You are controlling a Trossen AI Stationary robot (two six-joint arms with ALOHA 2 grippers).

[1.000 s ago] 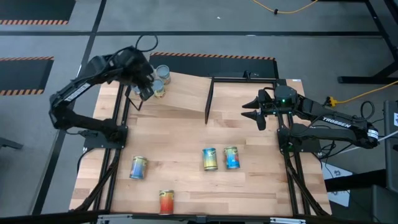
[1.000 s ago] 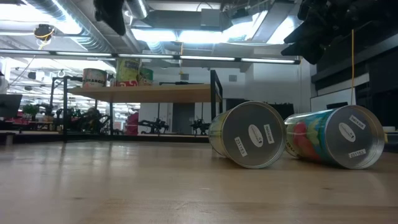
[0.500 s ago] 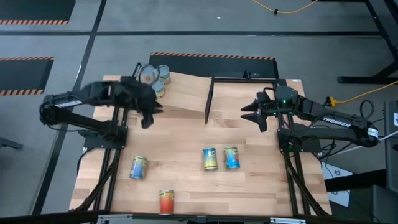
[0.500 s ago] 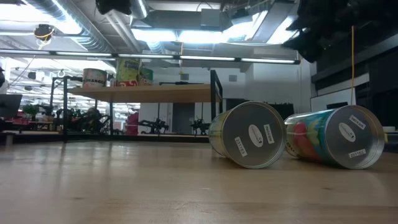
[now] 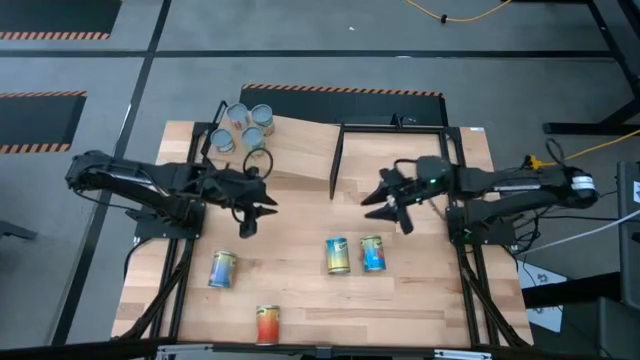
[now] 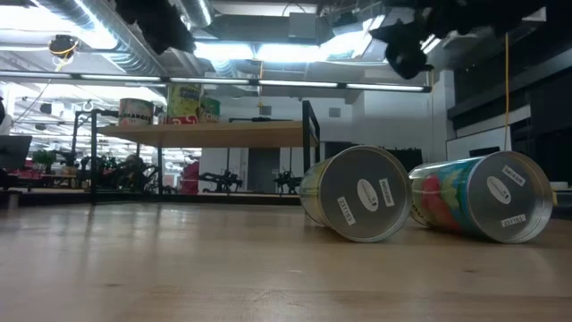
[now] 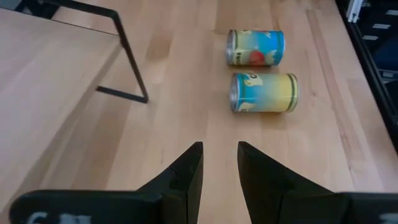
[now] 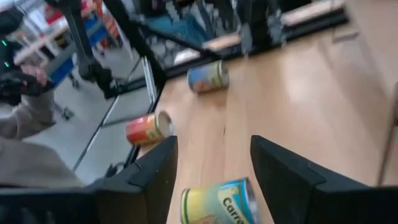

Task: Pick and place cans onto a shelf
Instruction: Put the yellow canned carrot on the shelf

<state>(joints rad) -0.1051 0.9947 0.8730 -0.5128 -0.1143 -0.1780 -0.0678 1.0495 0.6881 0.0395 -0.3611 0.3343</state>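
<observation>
cans: 8 counted. 4 upright on the shelf (image 5: 300,150), clustered at its far left corner (image 5: 243,124). 4 lying on their sides on the tabletop (image 5: 420,290): yellow-blue can (image 5: 337,255) and blue can (image 5: 373,252) side by side mid-table, a second yellow-blue can (image 5: 222,268) nearer the left edge, red-orange can (image 5: 267,323) by the front edge.

change: a sec ago the left gripper (image 5: 250,205) was up over the shelf's can cluster; it has since swung off the shelf and now hangs over bare table just in front of it, fingers (image 7: 186,177) parted, nothing between them. judged: a placement is done and the arm is heading back for the next can. its wrist cam looks straight at the mid-table pair, so one of those is the likely target.

right gripper (image 5: 385,200) has also shifted, from beside the shelf's right end inward toward table centre, short of the black divider (image 5: 337,160). jaws spread, empty. it sits just behind the same pair, so both arms converge on one spot; collision risk if both go in.

task status: 4 placed, 4 left.

beyond the table: a person's sleeve (image 8: 31,130) shows in the right wrist view.
</observation>
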